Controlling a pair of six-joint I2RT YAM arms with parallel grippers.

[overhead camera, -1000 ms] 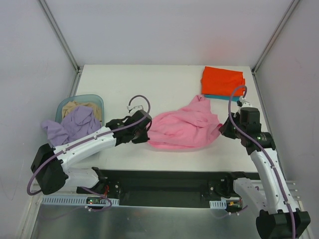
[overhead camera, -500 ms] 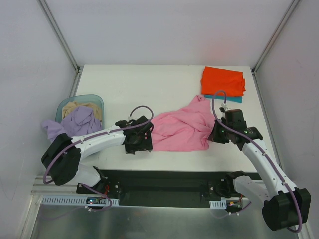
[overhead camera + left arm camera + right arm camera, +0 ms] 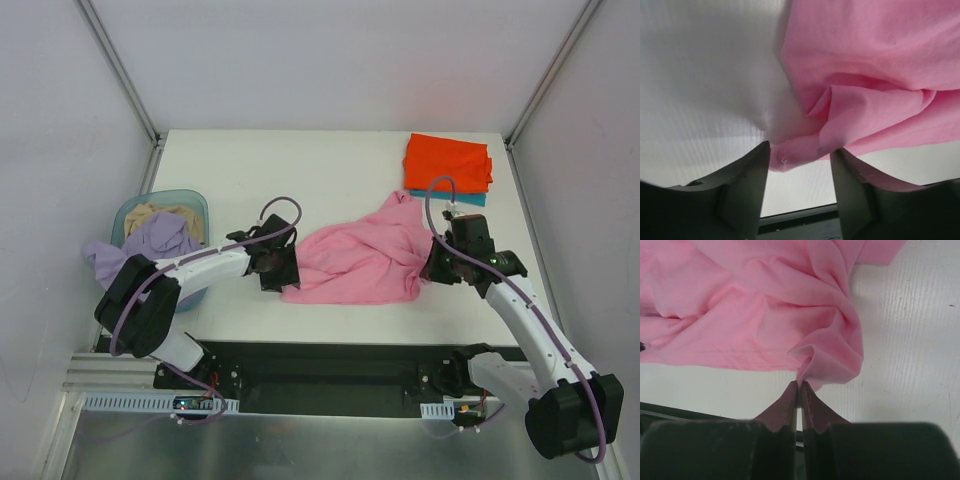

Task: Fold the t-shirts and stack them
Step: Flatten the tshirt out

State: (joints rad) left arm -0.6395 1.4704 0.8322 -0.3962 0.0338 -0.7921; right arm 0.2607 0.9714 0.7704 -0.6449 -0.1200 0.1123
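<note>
1. One pink t-shirt (image 3: pixel 365 262) lies crumpled and unfolded on the bench (image 3: pixel 300 170), by the middle of the near edge. Its long axis runs left to right, with a tongue of cloth reaching toward the far right corner.
2. Right tool (image 3: pixel 435 268) is at the shirt's right end. Fingers are pressed together, pinching a small fold of pink cloth at their tips.
3. Left tool (image 3: pixel 280 270) is at the shirt's left end. Fingers are spread, and a pink hem corner lies loose between them on the bench, not clamped. The shirt's bulk lies to this tool's right.
4. Judgement: the next move turns on the left tool closing on that corner. Both ends could then be drawn apart along the long axis to flatten the shirt.
5. Left arm reaches low across from the near left corner. Right arm bends in from the near right, wrist angled toward the shirt.
6. Outward: orange-red t-shirt (image 3: pixel 447 162) sits folded on teal t-shirt (image 3: pixel 445 197) at the far right corner. Lavender t-shirt (image 3: pixel 150 250) drapes over the basket (image 3: pixel 130 210) at the left edge.
</note>
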